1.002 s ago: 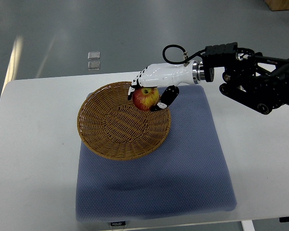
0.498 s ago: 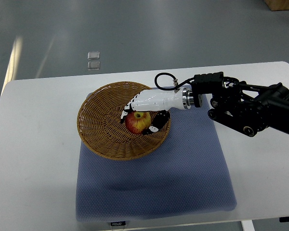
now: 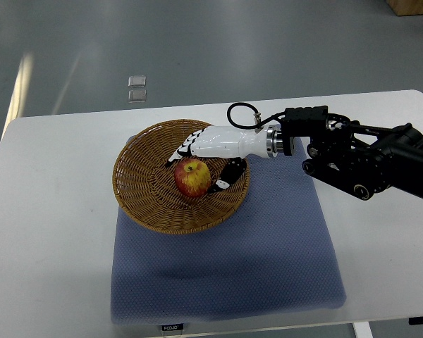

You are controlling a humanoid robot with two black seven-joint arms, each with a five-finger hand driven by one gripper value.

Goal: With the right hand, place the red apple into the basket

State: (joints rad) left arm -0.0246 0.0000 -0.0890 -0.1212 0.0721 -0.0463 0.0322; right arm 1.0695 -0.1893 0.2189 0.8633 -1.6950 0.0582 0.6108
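The red and yellow apple lies on the floor of the round wicker basket, right of its middle. My right hand reaches in over the basket's right rim from the right. Its white fingers are spread above the apple's upper left side, and the black-tipped thumb stands just off the apple's right side. The hand looks open, hovering close around the apple without gripping it. The left arm does not show.
The basket sits on the upper left part of a blue-grey mat on a white table. The black forearm stretches over the mat's upper right corner. Two small clear squares lie on the floor beyond the table.
The right hand carried the apple from above the basket's far right rim down and left into the basket. Its fingers have since spread and the apple rests on the wicker.
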